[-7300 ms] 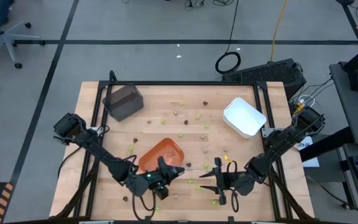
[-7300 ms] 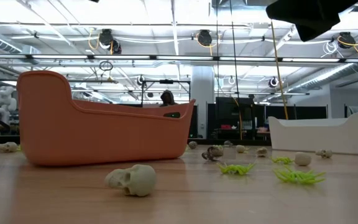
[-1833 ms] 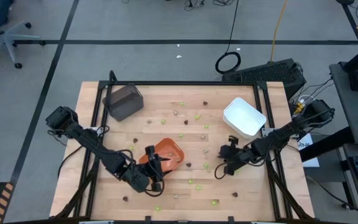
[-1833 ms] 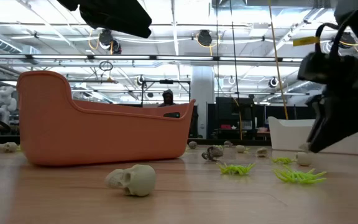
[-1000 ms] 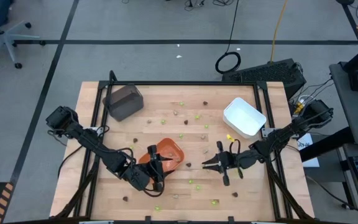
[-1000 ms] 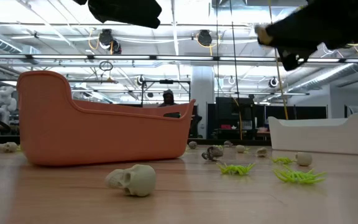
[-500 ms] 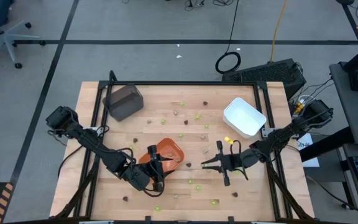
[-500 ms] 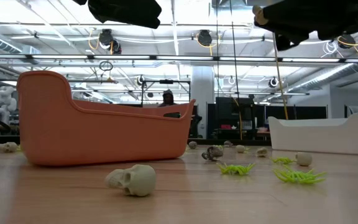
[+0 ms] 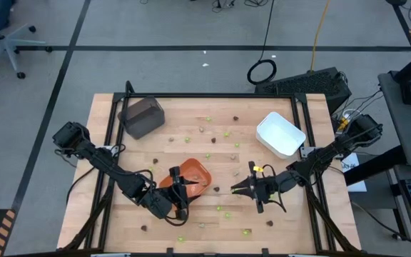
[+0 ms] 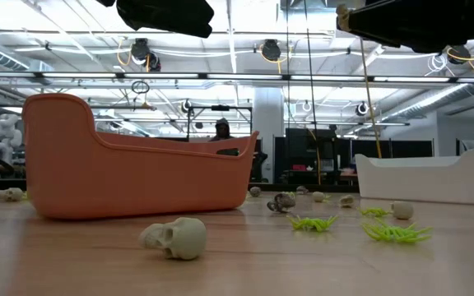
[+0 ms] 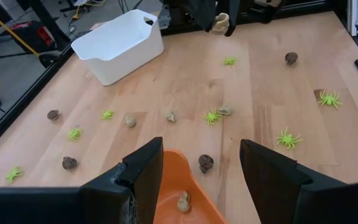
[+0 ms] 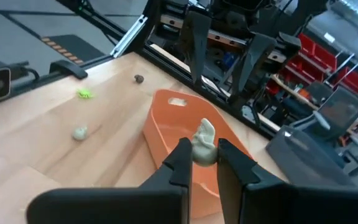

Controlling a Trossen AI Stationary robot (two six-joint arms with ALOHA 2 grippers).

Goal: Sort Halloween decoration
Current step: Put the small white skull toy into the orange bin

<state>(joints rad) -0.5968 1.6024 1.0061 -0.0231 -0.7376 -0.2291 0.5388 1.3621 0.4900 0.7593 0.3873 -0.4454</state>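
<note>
Carrying a tan-grey skull piece (image 12: pixel 203 145) toward the orange tray (image 12: pixel 180 139), pinched tight in the right gripper (image 12: pixel 204 158) above the table. Left gripper (image 11: pixel 201 163) hovering spread over the tray, empty. Probably needing a release once over it.

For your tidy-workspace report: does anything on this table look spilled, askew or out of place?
Yes. Tiny pieces lie scattered loose over the wooden table rather than in trays; only one tan skull sits in the orange tray. The dark grey tray stands askew to the table's edge. The right end effector holds a tan-grey skull.
</note>
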